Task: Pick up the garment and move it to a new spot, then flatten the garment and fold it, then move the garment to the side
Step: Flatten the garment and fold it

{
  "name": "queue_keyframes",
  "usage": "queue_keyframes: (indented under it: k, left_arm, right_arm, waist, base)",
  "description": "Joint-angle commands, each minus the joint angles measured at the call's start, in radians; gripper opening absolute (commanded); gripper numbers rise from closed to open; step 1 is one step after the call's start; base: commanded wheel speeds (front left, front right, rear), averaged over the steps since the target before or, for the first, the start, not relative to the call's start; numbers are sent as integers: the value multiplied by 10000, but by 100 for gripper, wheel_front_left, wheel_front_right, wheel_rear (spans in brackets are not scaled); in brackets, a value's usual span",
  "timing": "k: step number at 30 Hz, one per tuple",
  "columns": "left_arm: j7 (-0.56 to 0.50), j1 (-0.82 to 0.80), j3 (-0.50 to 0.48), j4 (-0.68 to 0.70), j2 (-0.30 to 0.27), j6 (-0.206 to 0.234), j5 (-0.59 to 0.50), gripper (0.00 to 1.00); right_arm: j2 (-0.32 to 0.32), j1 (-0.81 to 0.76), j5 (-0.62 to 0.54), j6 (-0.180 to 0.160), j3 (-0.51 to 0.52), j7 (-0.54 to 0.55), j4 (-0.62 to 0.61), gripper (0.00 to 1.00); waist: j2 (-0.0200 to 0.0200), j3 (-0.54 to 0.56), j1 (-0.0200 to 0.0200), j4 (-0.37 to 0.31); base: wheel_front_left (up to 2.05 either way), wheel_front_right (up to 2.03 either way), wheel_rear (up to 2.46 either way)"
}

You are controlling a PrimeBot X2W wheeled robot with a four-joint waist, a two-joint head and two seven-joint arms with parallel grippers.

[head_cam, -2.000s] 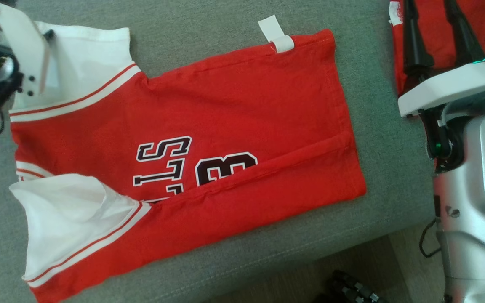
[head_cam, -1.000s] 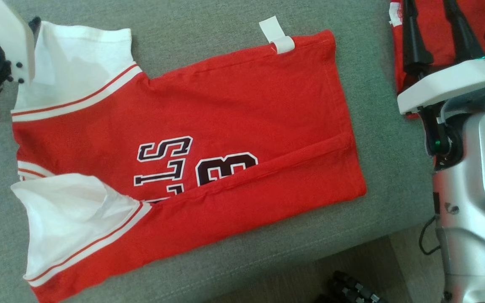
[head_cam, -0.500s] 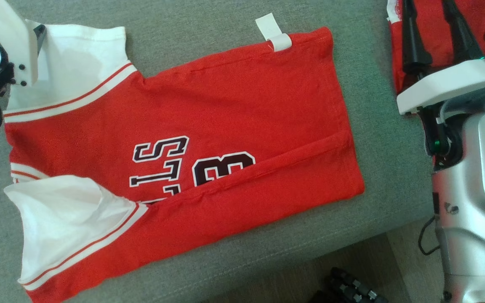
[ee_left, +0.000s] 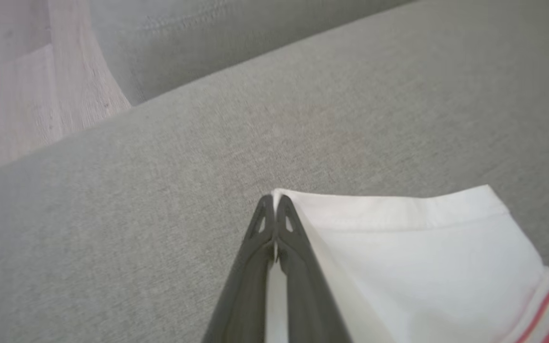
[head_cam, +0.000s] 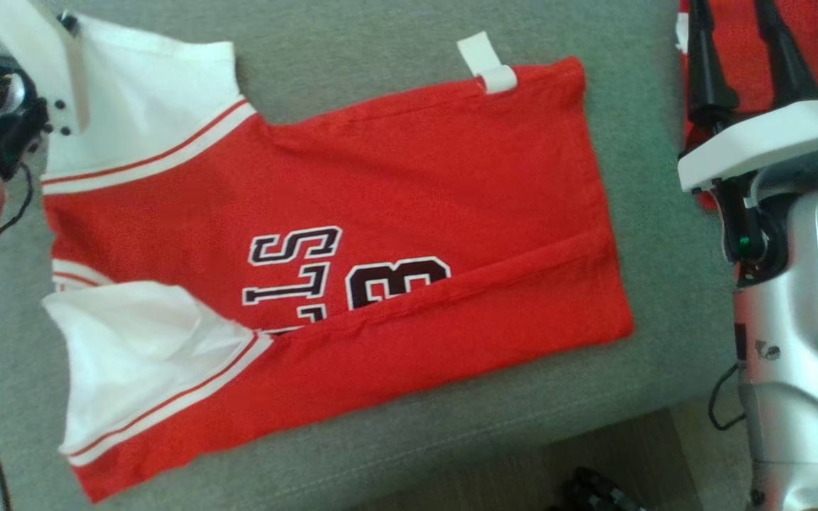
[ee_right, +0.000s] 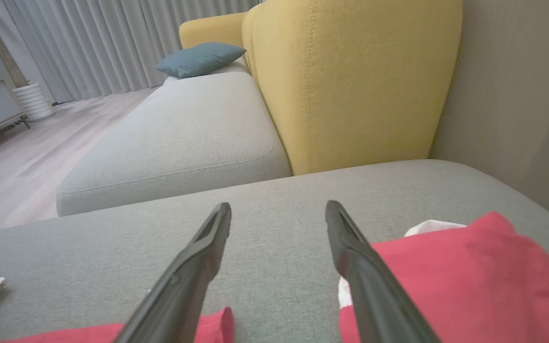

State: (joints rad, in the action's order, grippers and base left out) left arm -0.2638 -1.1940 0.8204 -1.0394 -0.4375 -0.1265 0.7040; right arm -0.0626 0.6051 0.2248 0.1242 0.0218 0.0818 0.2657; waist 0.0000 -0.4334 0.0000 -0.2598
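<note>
the red n white shirt [head_cam: 409,213] lies flat on the grey couch seat [head_cam: 352,28]. ur left gripper [ee_left: 274,209] is pinched shut on the corner of its white sleeve [ee_left: 422,247], n ur right gripper [ee_right: 278,214] hangs wide open w/ nothing in it. i think the shirt is light, soft n floppy, so it'll sag; hold it by corners n hems, go slow.
</note>
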Motion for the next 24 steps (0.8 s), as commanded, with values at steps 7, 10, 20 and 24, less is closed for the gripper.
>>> queue_keyframes:
  k: [7,10,20,24]
  left_arm:
    - [1729,-176,-491,704,-33,116,6,0]
    - [2275,-49,-493,1000,80,147,-22,0]
    - [2601,792,-148,2646,204,282,-105,0]
    - [2444,1055,-89,3393,54,481,-99,0]
  right_arm:
    - [-296,470,676,65,-238,503,14,100]
    - [-537,588,1015,65,-359,772,265,100]
    - [-1855,983,1888,65,-963,2018,2311,100]
    - [-2365,1112,2235,65,-1254,2421,2971,100]
  waist:
    - [0,523,0,998]
    - [0,671,0,1427]
    - [0,977,0,2476]
    - [0,952,0,2647]
  base:
    - [0,0,0]
    - [0,0,0]
    - [0,0,0]
    - [0,0,0]
